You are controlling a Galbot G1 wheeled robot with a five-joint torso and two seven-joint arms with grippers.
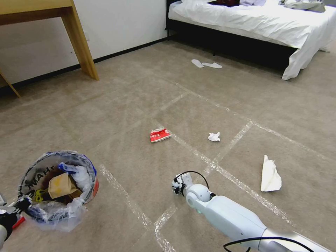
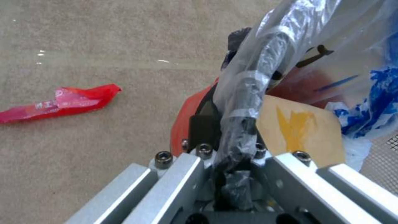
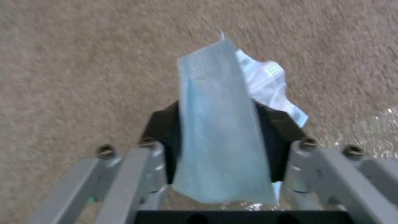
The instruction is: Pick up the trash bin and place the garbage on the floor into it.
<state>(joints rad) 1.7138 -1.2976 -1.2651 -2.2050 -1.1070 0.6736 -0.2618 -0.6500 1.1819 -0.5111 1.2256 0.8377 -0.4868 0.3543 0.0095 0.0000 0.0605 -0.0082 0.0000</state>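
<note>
The red trash bin with its printed clear liner hangs at the lower left, holding a brown paper bag and other litter. My left gripper is shut on its near rim; the left wrist view shows the jaws clamping the liner-wrapped rim. My right gripper is low over the floor at the centre bottom, closing on a light blue face mask. Garbage lying on the carpet: a red wrapper, a white tissue wad and a white crumpled paper.
A wooden table leg stands at the back left by the wall. A bed with white sheets fills the back right, with two white slippers in front of it. Shiny tape lines cross the carpet.
</note>
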